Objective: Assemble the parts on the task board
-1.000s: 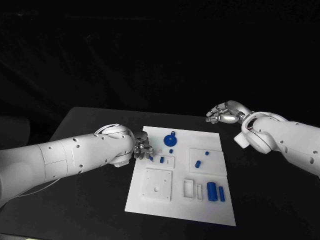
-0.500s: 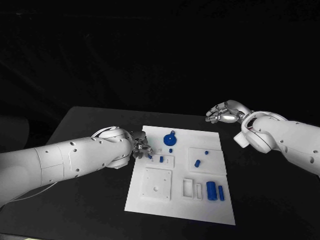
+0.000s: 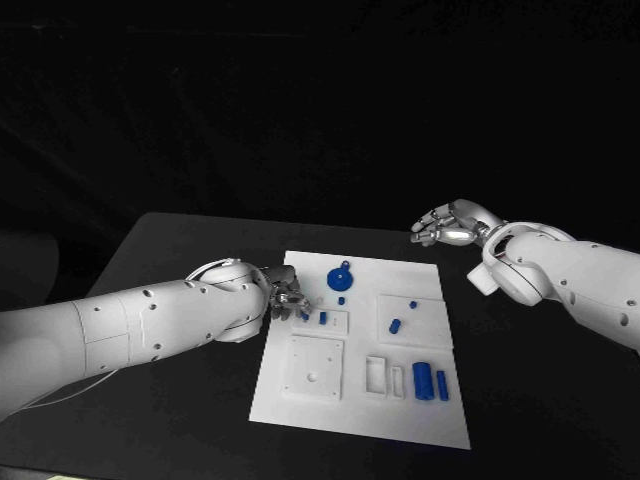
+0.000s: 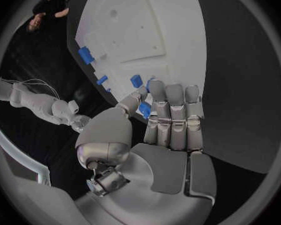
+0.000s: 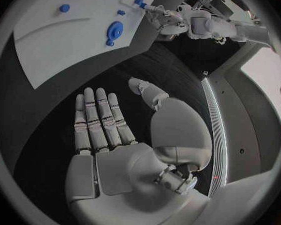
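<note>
The white task board (image 3: 309, 402) lies mid-table, also seen in the left wrist view (image 4: 153, 30) and the right wrist view (image 5: 53, 40). My left hand (image 3: 283, 297) hovers at the board's left edge and pinches a small blue part (image 4: 144, 110) between thumb and fingers. That part (image 3: 304, 315) sits at the left end of a small raised white plate, beside another small blue peg (image 3: 323, 319). A round blue disc (image 3: 340, 278) lies further back. My right hand (image 3: 447, 226) is part open with fingers held together, off the board's far right corner, holding nothing.
On the board lie a tiny blue piece (image 3: 342, 301), a short blue peg (image 3: 395, 326) and two blue cylinders (image 3: 431, 382) near the right edge. A square white plate (image 3: 317, 367) and narrow slots (image 3: 385, 377) sit near the front. Black table surrounds the board.
My left arm has edged slightly right, carrying the hand and its blue part a little further over the board's left edge. The right hand has not moved.
</note>
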